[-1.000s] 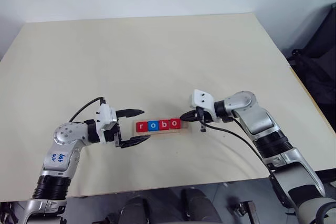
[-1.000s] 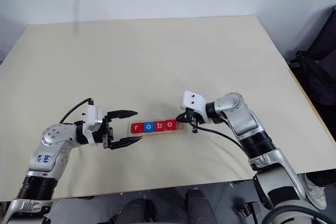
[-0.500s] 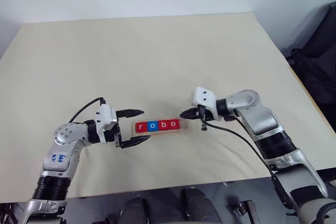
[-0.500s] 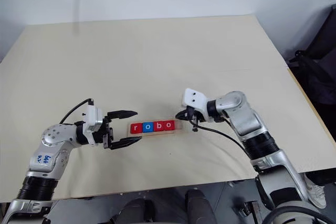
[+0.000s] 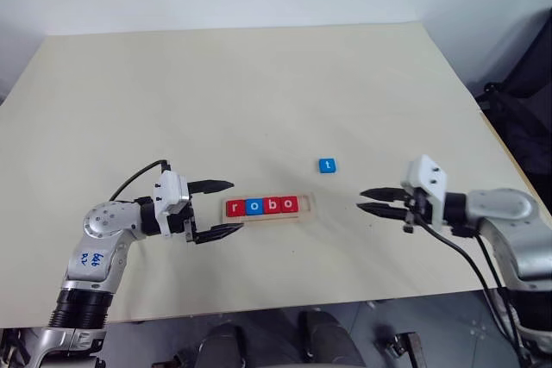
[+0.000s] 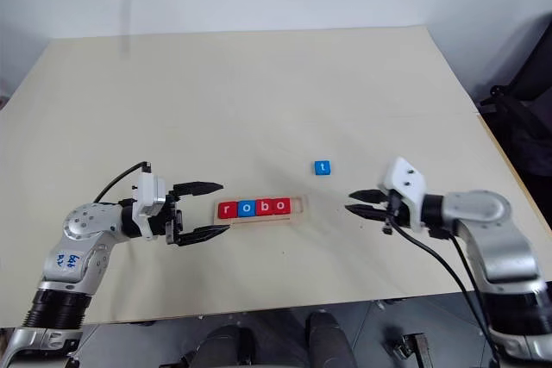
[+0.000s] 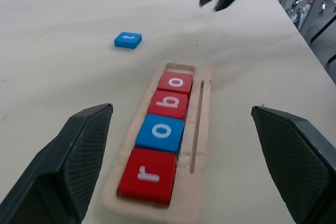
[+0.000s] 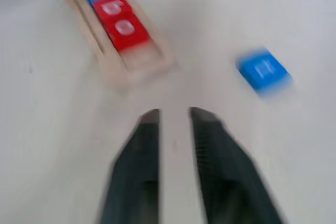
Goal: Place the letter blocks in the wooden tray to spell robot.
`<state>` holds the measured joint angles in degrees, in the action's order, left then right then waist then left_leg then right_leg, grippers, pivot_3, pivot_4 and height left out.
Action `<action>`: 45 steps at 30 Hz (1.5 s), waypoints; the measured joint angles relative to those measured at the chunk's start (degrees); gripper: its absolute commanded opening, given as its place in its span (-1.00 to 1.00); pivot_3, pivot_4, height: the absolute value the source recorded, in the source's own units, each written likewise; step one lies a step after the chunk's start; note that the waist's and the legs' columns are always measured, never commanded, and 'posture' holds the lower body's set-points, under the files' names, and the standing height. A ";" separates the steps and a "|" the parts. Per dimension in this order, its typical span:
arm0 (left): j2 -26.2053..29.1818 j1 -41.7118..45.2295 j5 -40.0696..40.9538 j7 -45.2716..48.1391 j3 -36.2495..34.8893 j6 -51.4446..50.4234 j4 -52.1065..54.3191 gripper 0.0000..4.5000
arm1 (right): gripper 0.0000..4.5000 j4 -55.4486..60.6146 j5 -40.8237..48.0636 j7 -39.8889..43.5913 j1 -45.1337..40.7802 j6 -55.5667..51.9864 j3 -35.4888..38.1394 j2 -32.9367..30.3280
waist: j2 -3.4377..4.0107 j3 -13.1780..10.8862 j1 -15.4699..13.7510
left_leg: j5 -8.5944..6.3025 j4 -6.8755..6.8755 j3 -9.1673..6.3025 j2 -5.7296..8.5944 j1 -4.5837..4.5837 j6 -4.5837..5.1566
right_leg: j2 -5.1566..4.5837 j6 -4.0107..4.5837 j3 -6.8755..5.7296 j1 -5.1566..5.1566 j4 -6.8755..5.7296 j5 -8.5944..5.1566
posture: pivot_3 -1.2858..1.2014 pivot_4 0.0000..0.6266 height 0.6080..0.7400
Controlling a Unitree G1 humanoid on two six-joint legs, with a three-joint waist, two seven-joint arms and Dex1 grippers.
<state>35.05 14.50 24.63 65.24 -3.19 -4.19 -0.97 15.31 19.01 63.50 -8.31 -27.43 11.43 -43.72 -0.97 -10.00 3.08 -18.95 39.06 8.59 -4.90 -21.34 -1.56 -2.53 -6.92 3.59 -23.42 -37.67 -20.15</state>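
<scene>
Four letter blocks (image 5: 262, 206) (r, o, b, o) are seated in the wooden tray (image 5: 305, 207), which lies just beyond the tips of the left gripper (image 5: 221, 208); its fingers (image 7: 73, 153) are spread wide and nothing is grasped; the blue t block (image 5: 327, 165) rests on the table (image 5: 259, 92), apart from the tray; the right gripper (image 5: 369, 200) is parted slightly and empty, the t block lying ahead of its fingertips and off to one side.
</scene>
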 measured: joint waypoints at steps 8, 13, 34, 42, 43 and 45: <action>0.12 1.18 -0.08 1.06 -0.22 0.10 -2.36 1.00 | 1.00 2.11 2.00 -3.85 17.55 8.17 11.88 2.95 | -0.01 0.00 -0.06 | 0.00 0.00 0.07 0.07 0.05 0.00 | 0.02 -0.01 -0.01 0.09 0.01 0.01 | 0.03 -0.52 1.00; 0.05 4.09 -0.16 1.81 -0.17 0.62 -4.38 1.00 | 1.00 1.10 2.18 -6.15 17.63 10.72 12.19 3.44 | 0.00 0.00 -0.01 | 0.00 0.00 0.08 0.07 0.07 0.00 | 0.04 -0.01 0.00 0.09 0.00 0.01 | 0.03 -0.52 1.00; -1.24 3.63 -0.40 0.53 -0.09 1.22 -3.99 1.00 | 1.00 -3.76 0.41 -38.57 -18.76 -22.57 -8.84 18.45 | 0.01 0.00 0.24 | 0.02 0.03 0.06 0.01 -0.02 -0.02 | 0.02 0.00 0.08 -0.14 -0.13 0.00 | 0.03 -0.52 1.00; -1.24 1.74 -0.39 -0.33 -0.24 1.22 -2.68 1.00 | 1.00 -9.21 -4.63 -50.55 -22.30 -26.60 -11.01 27.87 | 0.01 0.01 0.34 | 0.02 0.02 0.22 0.01 -0.18 -0.03 | 0.01 0.00 0.01 -0.26 -0.13 0.00 | 0.03 -0.52 1.00; -1.24 1.48 -0.39 -0.57 -0.24 1.20 -2.19 1.00 | 1.00 -9.20 -5.12 -51.79 -22.42 -26.51 -11.04 29.22 | 0.01 0.01 0.39 | 0.02 0.02 0.21 0.00 -0.18 -0.04 | 0.03 0.00 0.00 -0.25 -0.15 0.00 | 0.03 -0.52 1.00; -1.24 1.42 -0.38 -0.87 -0.24 1.17 -1.93 1.00 | 0.82 -9.21 -5.94 -53.59 -22.56 -26.35 -11.17 31.04 | 0.01 0.01 0.59 | 0.03 0.02 0.20 -0.02 -0.17 -0.06 | 0.04 0.00 0.00 -0.26 -0.17 0.00 | 0.03 -0.52 1.00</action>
<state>33.80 15.92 24.25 64.37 -3.43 -3.02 -2.90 6.11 13.07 9.91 -30.87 -53.78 0.26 -12.69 -0.96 -9.99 3.66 -18.92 39.07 8.79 -4.91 -21.51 -1.62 -2.49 -6.92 3.59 -23.68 -37.84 -20.15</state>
